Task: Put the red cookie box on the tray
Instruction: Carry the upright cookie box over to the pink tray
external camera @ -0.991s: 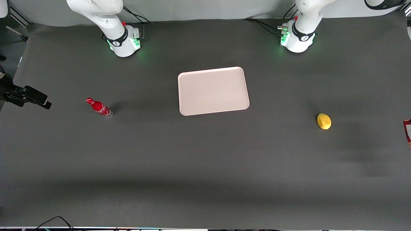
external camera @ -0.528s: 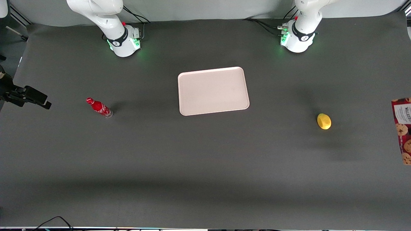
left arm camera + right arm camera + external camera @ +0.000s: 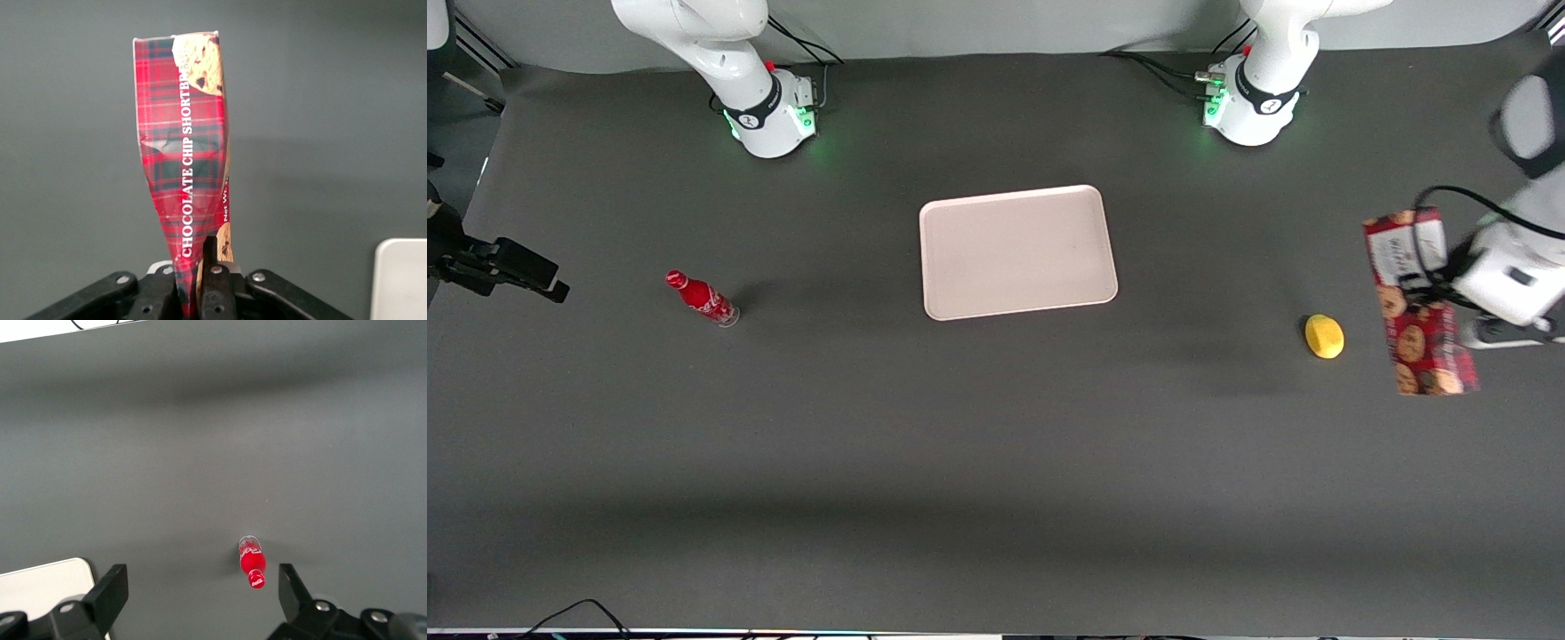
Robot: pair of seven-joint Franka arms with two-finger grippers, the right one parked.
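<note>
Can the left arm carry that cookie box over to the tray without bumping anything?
Probably yes. The end effector is shut on the red cookie box, held above the table at the working arm's end. Only the lemon sits between it and the tray, low on the table.

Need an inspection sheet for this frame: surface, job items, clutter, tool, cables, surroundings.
Surface: dark grey table mat, flat.
Job's things: red cookie box held in the air toward the working arm's end, creased where it is gripped; tray bare at mid-table, apart from the box.
Clutter: yellow lemon between tray and box; small red bottle toward the parked arm's end.
Grippers: left arm's tool shut on the box's middle, above the mat.
Cables: black cables at the arm bases; one loop at the mat's near edge.
Surroundings: pale backdrop.
</note>
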